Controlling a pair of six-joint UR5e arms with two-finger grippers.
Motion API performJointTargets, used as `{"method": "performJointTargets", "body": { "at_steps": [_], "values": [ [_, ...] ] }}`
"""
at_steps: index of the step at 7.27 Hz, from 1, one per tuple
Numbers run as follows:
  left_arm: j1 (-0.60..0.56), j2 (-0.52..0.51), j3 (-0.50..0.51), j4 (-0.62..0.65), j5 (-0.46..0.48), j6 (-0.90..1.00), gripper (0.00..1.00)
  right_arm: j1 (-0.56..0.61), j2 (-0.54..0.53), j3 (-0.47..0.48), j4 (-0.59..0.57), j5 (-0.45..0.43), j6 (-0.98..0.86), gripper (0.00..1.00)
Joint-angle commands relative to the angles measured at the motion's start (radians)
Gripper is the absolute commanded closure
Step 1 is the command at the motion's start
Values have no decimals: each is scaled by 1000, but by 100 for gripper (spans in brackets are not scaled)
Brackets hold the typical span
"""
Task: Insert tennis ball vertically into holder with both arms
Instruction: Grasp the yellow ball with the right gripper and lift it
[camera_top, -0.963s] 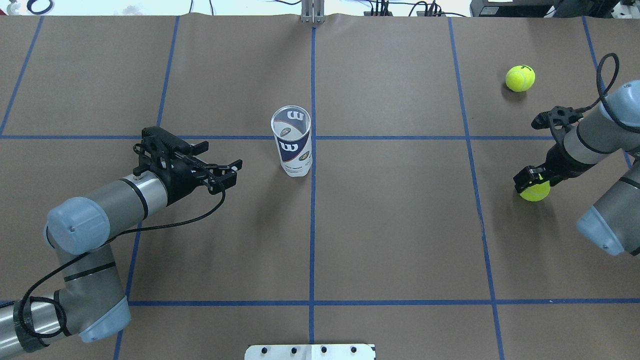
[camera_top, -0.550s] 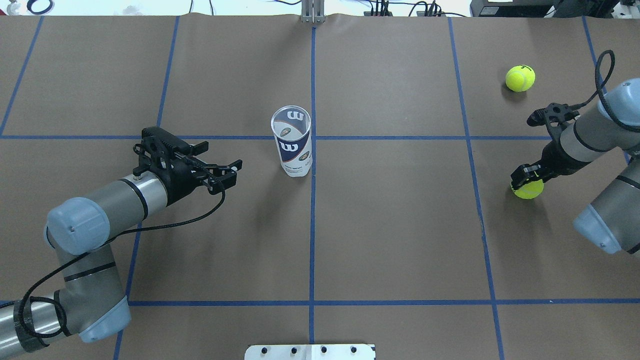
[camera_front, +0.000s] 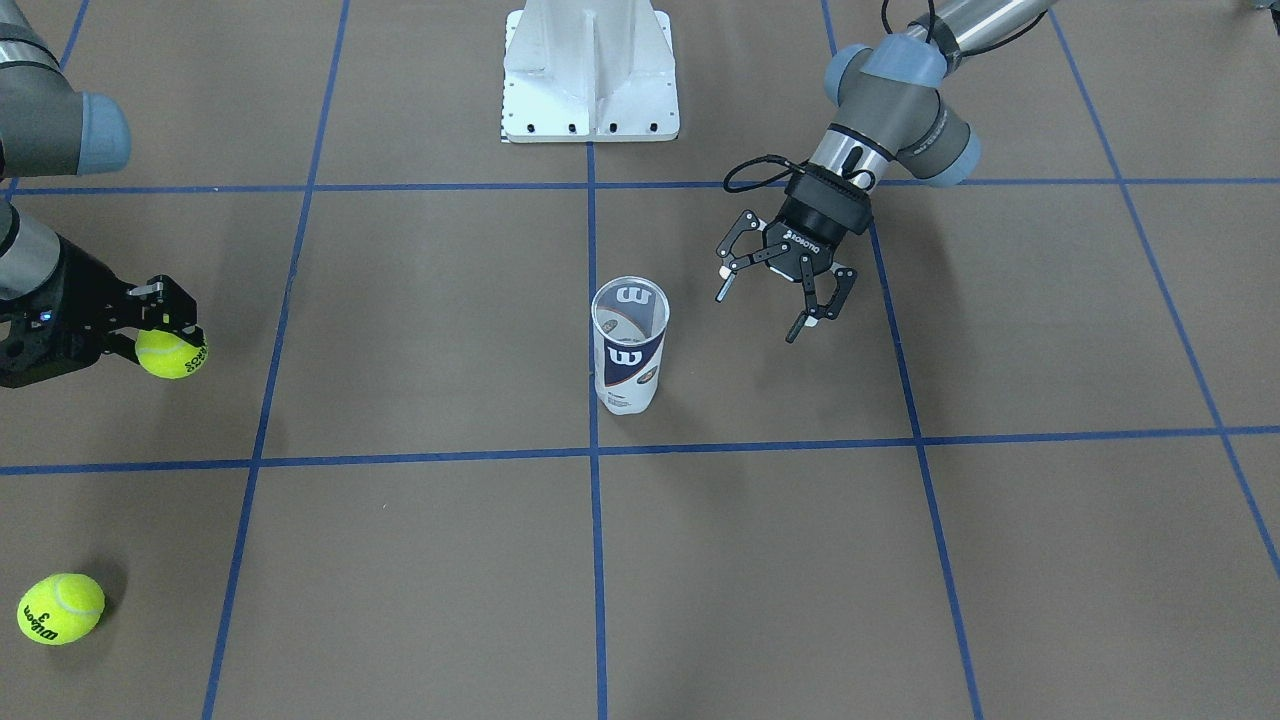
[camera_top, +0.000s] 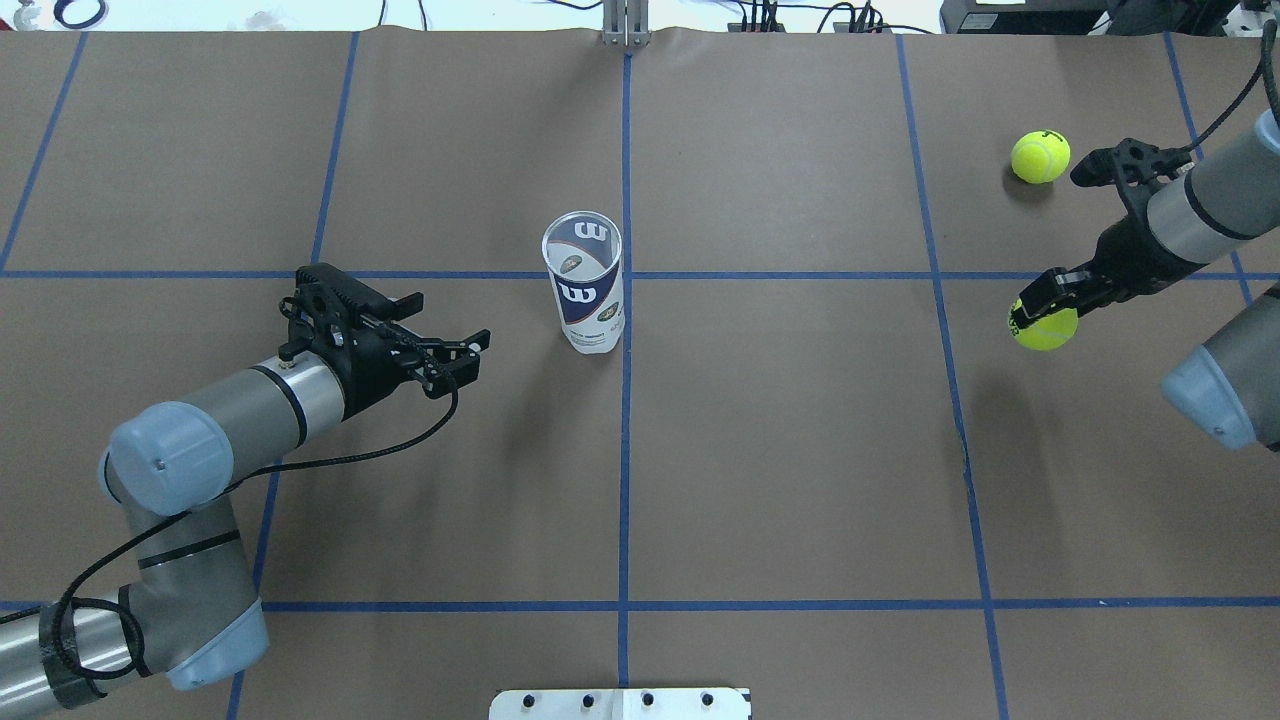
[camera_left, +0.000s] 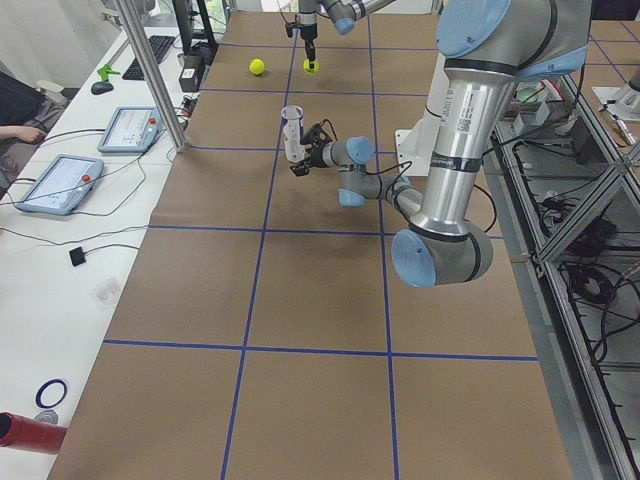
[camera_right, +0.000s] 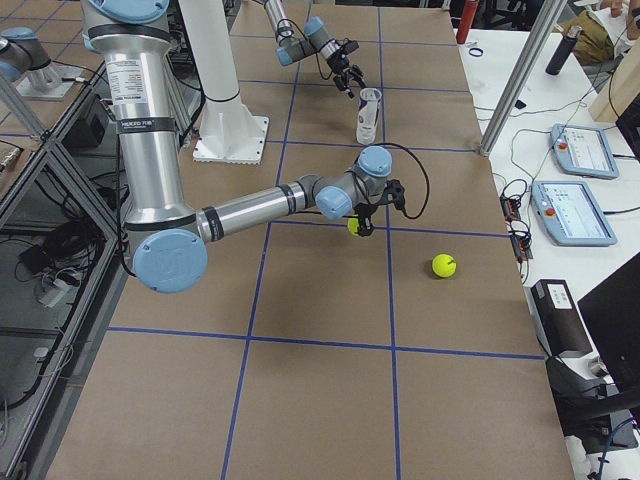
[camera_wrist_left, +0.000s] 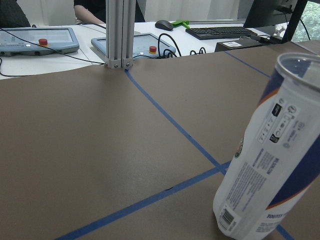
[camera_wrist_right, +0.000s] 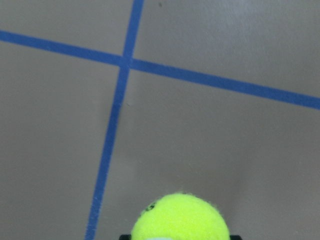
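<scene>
Ball gripped in the air, holder standing open.
The right claw (camera_top: 1040, 312) is clamped on a ball (camera_top: 1046, 331), held clear of the worktop (camera_top: 800, 480) near its right edge. The holder (camera_top: 585, 290) stands upright around the worktop's middle, mouth up. The left claw (camera_front: 768, 308), fingers spread apart, hovers near the holder on its left-edge side, not touching it. A spare ball (camera_top: 1040, 157) lies toward the far right corner.

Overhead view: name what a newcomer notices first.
The clear holder stands upright, mouth open, at the centre. At the right edge, the right gripper clamps a yellow tennis ball; a second ball lies loose beyond it. The left gripper hangs open near the holder.
</scene>
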Motion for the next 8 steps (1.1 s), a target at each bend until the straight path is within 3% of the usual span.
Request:
{"method": "performJointTargets", "body": {
  "at_steps": [1,6,8],
  "values": [
    [59,-81,84,-3,10,6,1,17,67,4,-11,31,46,100],
    [76,-132,107,0,32,40,7,16,150,13,-14,43,139,100],
    [75,-212,161,-1,33,97,7,13,185,15,-14,43,193,100]
  ]
}}
